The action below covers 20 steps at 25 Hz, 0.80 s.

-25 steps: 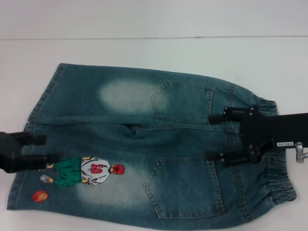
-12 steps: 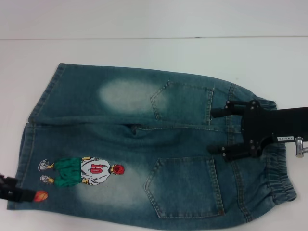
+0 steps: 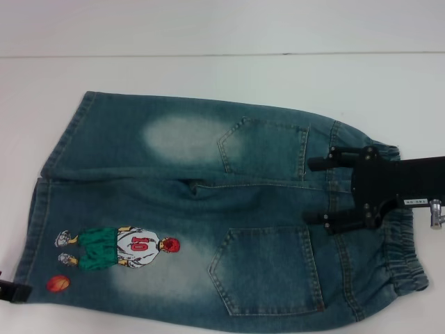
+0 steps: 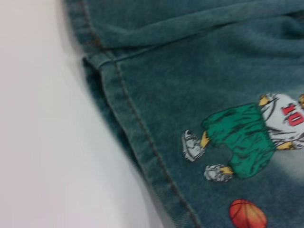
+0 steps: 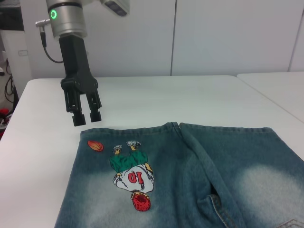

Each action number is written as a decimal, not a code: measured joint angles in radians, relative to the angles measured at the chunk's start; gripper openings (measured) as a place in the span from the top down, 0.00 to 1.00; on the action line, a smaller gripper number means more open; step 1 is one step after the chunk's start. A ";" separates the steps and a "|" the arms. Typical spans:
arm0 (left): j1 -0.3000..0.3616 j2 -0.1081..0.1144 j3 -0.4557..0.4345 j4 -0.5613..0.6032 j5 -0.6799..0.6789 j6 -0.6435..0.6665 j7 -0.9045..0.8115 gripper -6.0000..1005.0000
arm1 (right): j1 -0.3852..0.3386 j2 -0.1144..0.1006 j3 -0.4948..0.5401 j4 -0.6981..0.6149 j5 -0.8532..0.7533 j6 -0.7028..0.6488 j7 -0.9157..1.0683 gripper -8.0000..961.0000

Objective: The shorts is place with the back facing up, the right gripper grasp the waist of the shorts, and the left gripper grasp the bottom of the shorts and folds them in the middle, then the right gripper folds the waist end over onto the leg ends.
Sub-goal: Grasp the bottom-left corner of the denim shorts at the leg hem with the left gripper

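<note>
The denim shorts (image 3: 208, 209) lie flat with the back pockets up, the elastic waist (image 3: 403, 243) to the right and the leg hems (image 3: 42, 195) to the left. A cartoon basketball player print (image 3: 118, 248) (image 4: 247, 140) (image 5: 130, 173) marks the nearer leg. My right gripper (image 3: 318, 193) is open over the shorts just inside the waistband, one finger on each side of the centre seam. The left gripper (image 5: 86, 117) hangs open just off the hem corner by the basketball print (image 5: 95, 145), holding nothing. In the head view only its edge (image 3: 10, 291) shows.
The shorts rest on a white table (image 3: 222, 76) whose far edge runs along the back. In the right wrist view another white table (image 5: 280, 90) stands beside it, with white wall panels behind.
My left gripper has pulled back off the leg hem toward the lower left, almost out of the head view. The right gripper has shifted slightly toward the waistband. The shorts lie as before.
</note>
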 joint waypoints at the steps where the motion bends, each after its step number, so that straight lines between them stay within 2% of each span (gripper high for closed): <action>1: 0.000 -0.003 0.001 -0.001 0.008 -0.009 0.000 0.18 | 0.000 0.000 0.000 0.000 0.000 0.000 -0.001 0.05; 9: -0.007 -0.017 0.018 -0.018 0.040 -0.034 0.000 0.18 | 0.000 0.000 -0.009 0.000 0.000 0.000 -0.002 0.05; 20: -0.015 -0.020 0.050 -0.027 0.040 -0.027 -0.002 0.19 | 0.000 0.003 -0.009 0.005 0.000 0.000 -0.003 0.05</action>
